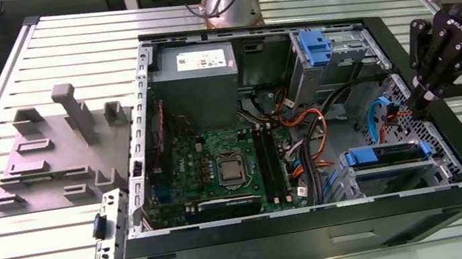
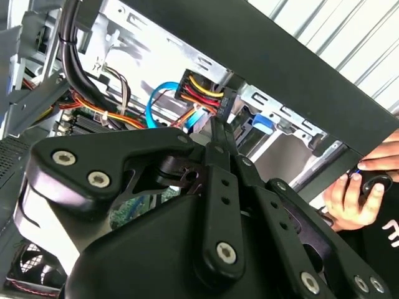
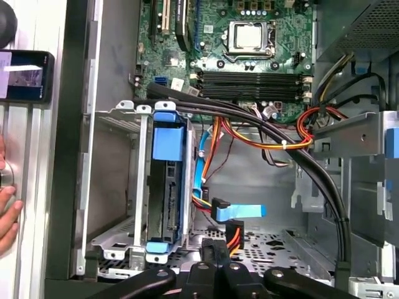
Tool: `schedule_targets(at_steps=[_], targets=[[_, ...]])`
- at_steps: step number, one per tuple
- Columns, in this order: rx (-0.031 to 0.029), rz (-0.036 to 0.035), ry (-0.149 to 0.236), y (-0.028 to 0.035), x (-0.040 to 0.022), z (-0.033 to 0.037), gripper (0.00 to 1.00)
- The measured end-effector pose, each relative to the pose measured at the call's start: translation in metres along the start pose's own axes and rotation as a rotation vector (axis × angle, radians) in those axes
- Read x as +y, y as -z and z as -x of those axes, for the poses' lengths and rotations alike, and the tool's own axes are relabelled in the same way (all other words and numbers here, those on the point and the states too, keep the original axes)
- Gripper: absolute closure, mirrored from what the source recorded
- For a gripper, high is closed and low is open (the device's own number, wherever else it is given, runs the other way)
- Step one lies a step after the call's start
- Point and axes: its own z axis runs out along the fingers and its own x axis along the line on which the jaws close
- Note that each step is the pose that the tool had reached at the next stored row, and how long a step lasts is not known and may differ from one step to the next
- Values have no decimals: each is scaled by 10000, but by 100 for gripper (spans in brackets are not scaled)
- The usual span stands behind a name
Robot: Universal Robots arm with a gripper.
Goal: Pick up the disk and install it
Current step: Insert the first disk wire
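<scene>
Pressed together with nothing pinched, the end effector (image 2: pixel 217 128) is held over the cables (image 3: pixel 232 235). The disk (image 1: pixel 386 154) is seated in the bay (image 3: pixel 118 238) at a corner of the case (image 1: pixel 256 238); installing is judged nearly done, and gentle moves are needed.

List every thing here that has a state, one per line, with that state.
computer case, lying on its side, open
disk, seated in the drive cage, in its blue carrier
gripper, shut, empty, beside the drive cage
blue cable plug, unplugged, hanging loose
processor, bare, no cooler
</scene>
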Motion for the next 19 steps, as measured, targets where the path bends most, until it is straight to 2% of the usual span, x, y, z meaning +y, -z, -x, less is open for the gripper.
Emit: schedule_targets(at_steps=[3,4,5,6,9,12,13,16,19], targets=[[40,1,-2,-11,-16,28,89],[60,1,1,-16,-21,36,83],[76,0,11,-25,-23,40,83],[100,0,42,-32,-23,42,76],[185,-8,160,-43,-27,44,76],[353,-8,223,-48,-29,48,75],[409,-8,239,-50,-29,49,69],[556,-11,337,-74,-38,60,69],[640,-14,390,-95,-47,69,69]])
